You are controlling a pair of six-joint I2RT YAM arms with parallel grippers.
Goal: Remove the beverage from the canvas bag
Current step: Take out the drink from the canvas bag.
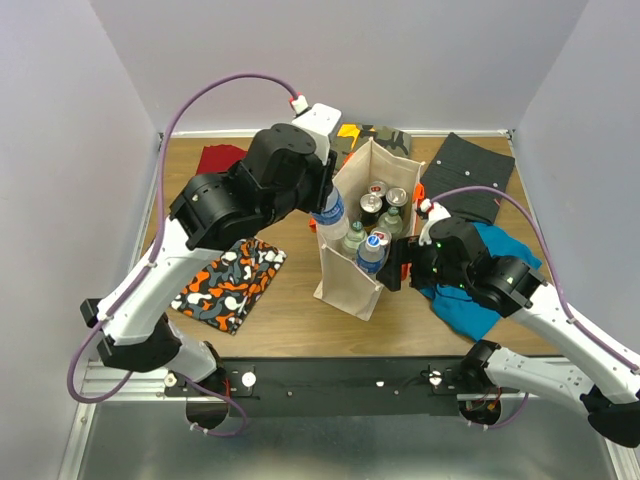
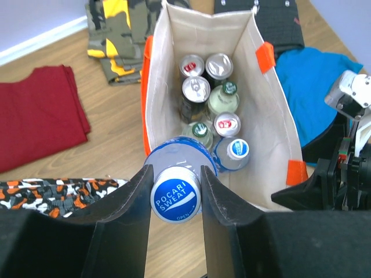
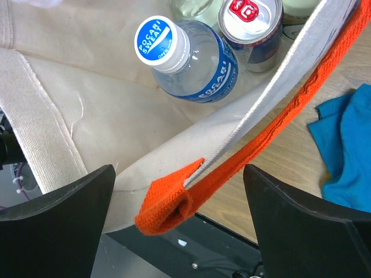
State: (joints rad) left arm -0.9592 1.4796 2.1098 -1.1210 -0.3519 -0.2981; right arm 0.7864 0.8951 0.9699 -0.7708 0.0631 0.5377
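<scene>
The left arm [image 1: 230, 200] bends over the canvas bag [image 1: 350, 278] at the middle of the table [image 1: 300, 320]. The left gripper [image 2: 175, 174] is clamped on a Pocari Sweat bottle [image 2: 175, 200] at the bag's left rim. The right gripper [image 3: 178, 171], jaws wide, straddles an orange handle [image 3: 174, 205] without gripping it.

Five cloths on a brown wooden table [image 1: 290, 320] between pale grey walls [image 1: 350, 60]
In the top view, a dark red folded cloth [image 1: 220, 158] lies at the upper left, near the table's back edge; at the left of centre lies a flat cloth patterned in orange, black and white [image 1: 232, 285], set at a slant; at the top centre a folded yellow and olive camouflage cloth [image 1: 385, 137] shows only in part; at the upper right lies a black folded garment with small pale dots [image 1: 468, 175]; just below it, at the right, a bright blue crumpled cloth [image 1: 465, 308], partly hidden; a black bar [image 1: 330, 378] runs across the lower frame along the table's near edge
</scene>
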